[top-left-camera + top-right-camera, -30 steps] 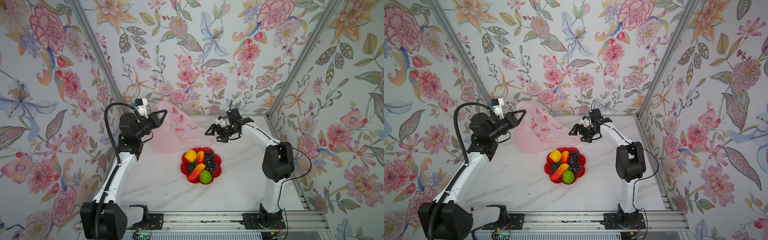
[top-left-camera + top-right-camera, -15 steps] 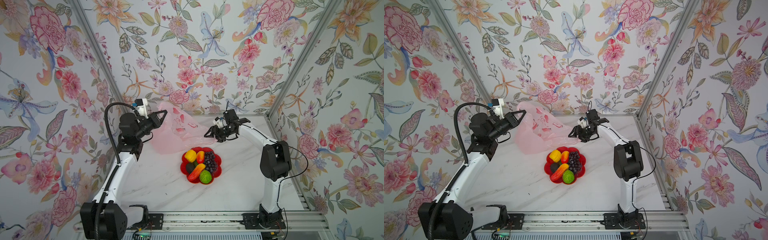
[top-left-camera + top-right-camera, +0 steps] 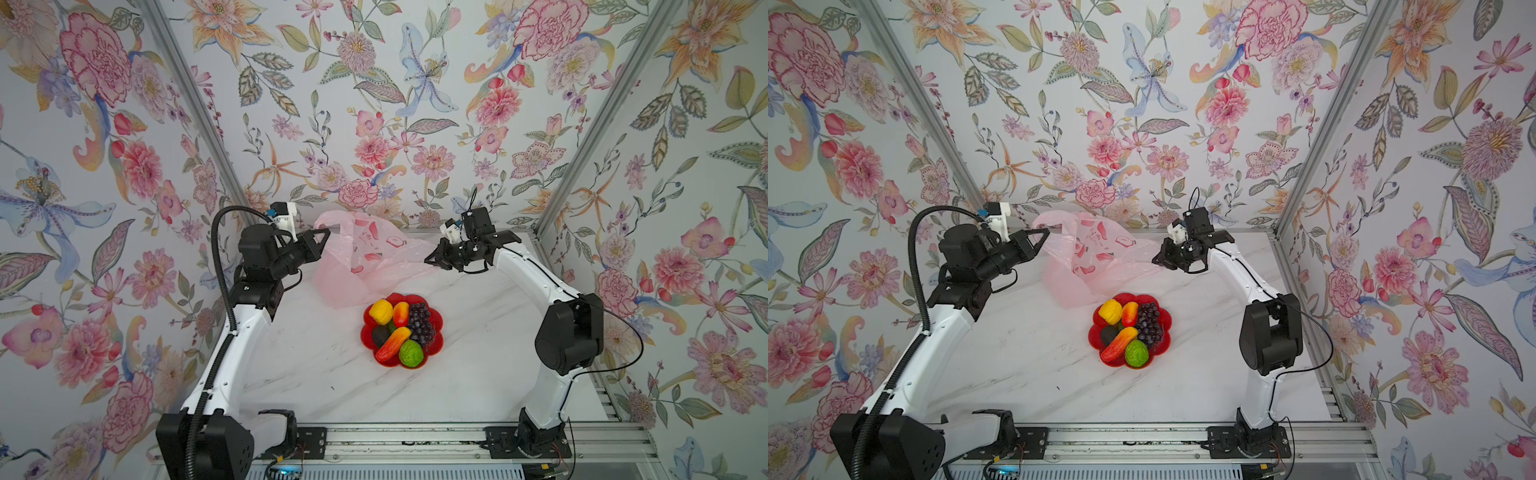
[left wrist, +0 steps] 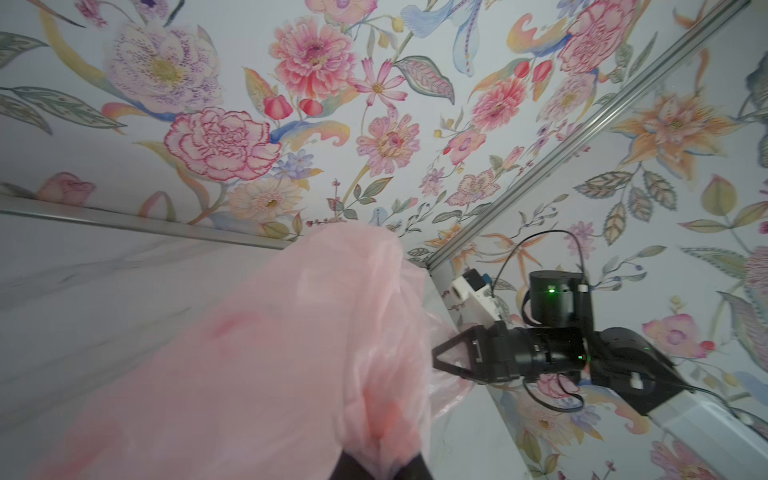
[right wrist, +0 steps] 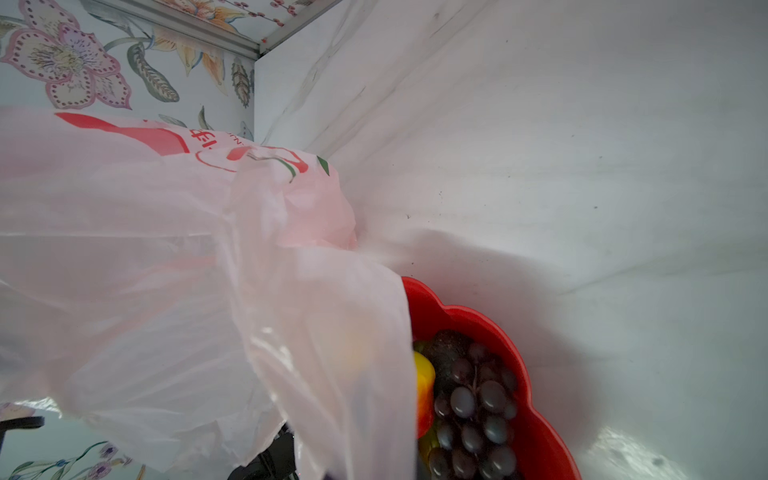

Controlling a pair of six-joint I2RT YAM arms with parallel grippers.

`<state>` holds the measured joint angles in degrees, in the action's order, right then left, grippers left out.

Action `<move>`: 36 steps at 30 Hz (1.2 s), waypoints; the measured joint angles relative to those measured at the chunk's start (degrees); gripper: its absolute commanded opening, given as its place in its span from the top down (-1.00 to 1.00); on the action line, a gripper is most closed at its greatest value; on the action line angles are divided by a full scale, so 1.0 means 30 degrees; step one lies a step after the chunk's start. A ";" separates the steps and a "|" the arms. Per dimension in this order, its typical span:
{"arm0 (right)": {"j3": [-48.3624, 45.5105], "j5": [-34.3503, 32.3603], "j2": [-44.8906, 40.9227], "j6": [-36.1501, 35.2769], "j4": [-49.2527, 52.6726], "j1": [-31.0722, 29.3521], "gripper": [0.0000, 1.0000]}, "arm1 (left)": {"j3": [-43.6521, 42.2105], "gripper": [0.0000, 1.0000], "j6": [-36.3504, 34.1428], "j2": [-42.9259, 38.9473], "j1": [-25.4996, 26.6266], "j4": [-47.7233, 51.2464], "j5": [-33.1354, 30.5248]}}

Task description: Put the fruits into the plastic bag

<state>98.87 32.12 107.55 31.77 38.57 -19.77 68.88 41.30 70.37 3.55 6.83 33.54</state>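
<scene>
The thin, translucent pale pink plastic bag [image 3: 365, 257] is sagging behind the red flower-shaped plate [image 3: 439, 330] of glossy toy fruits [image 3: 395, 340]. The fully closed left gripper [image 3: 326, 236] and right gripper [image 3: 428, 259] are pinching opposite edges. Excess pulling would risk torn or slipping film.

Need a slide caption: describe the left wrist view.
Pink plastic bag held between the left gripper and the right gripper.

On our white marbled worktop [image 3: 316, 374], the plastic bag [image 3: 345, 286] sags down between left fingers [image 3: 321, 240] and right fingers [image 3: 433, 258]; a red plate [image 3: 438, 332] sits in front of both.
</scene>
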 measured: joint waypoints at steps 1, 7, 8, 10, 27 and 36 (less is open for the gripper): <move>0.0430 -0.0488 0.0007 -0.0015 0.0386 -0.0087 1.00 | 0.0437 1.00 -0.0321 0.0095 0.0087 0.0772 -0.0627; 0.8801 -0.3096 0.2718 -0.0284 0.2914 -0.0605 1.00 | 0.6273 1.00 -0.1719 0.4554 0.1333 0.5399 -0.4641; 1.1519 -0.3687 0.3767 -0.0437 0.3249 -0.0663 1.00 | 0.7992 1.00 -0.1734 0.5814 0.1639 0.6105 -0.5129; 1.6385 -0.5005 0.5472 -0.0867 0.3140 -0.0874 1.00 | 1.1519 1.00 -0.1792 0.8036 0.2200 0.6717 -0.5829; 0.0838 -1.3435 -0.6936 -0.6390 -0.7038 -0.4182 1.00 | 0.3665 1.00 -0.5646 -0.0984 0.5464 -0.1239 -1.1220; -0.1268 -1.0520 0.0007 -0.3126 0.0459 -0.3694 1.00 | -0.1807 1.00 -0.4539 0.4095 0.4007 0.5756 -1.1132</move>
<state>95.07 0.56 107.57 22.39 39.94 -30.85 63.46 27.68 82.65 15.57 24.10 0.14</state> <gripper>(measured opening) 0.047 0.047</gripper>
